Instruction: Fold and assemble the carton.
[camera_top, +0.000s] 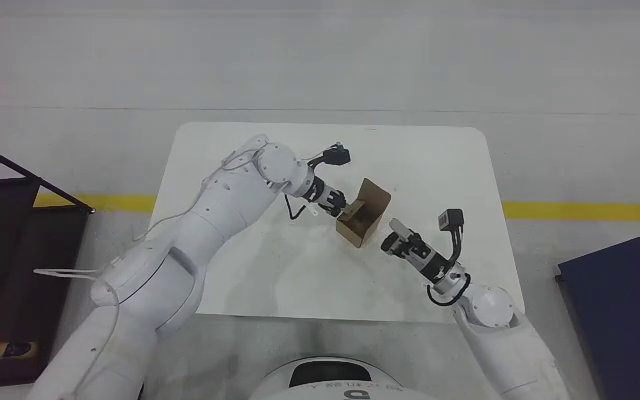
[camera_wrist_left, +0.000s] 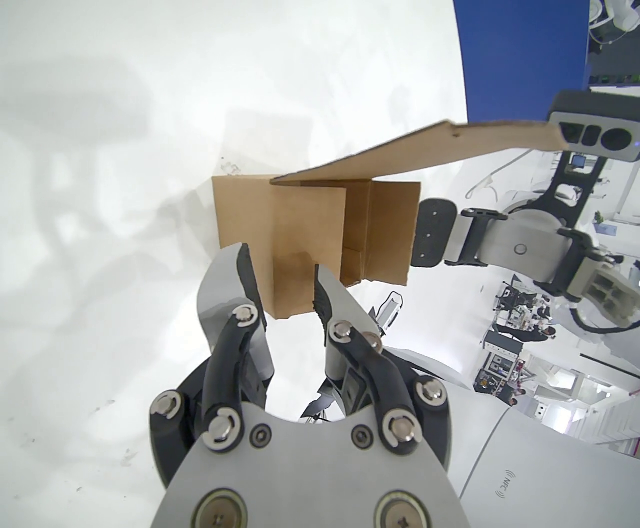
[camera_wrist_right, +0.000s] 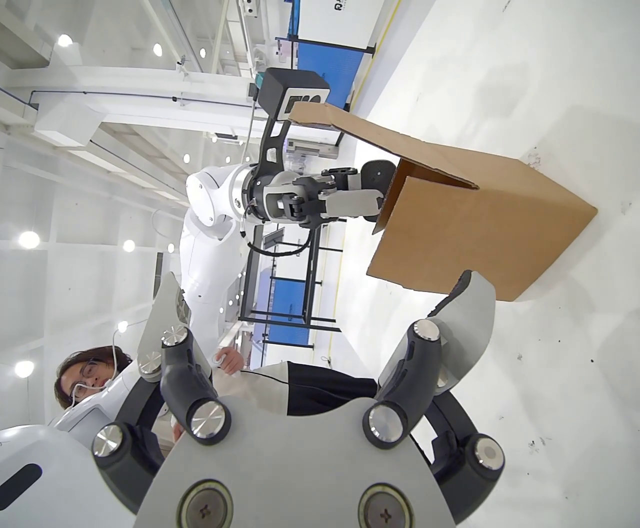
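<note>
A brown carton (camera_top: 365, 210) lies partly erected on the white table (camera_top: 250, 260), one long flap (camera_wrist_left: 450, 145) sticking out over its open end. My left gripper (camera_top: 337, 205) is at that open end. Its fingers (camera_wrist_left: 245, 270) stand somewhat apart in front of a side flap (camera_wrist_left: 250, 215), with nothing pinched. From the right wrist view the left gripper (camera_wrist_right: 382, 192) meets the carton (camera_wrist_right: 475, 225) at the edge of its mouth. My right gripper (camera_top: 392, 240) is spread wide open (camera_wrist_right: 320, 290) just off the opposite side, one pad (camera_wrist_left: 432, 232) close to a flap edge.
The carton sits near the table's middle, with bare tabletop all round it. The table's front edge (camera_top: 330, 318) is close behind the right gripper. On the floor are a blue mat (camera_top: 610, 300) to the right and a dark frame (camera_top: 25, 215) to the left.
</note>
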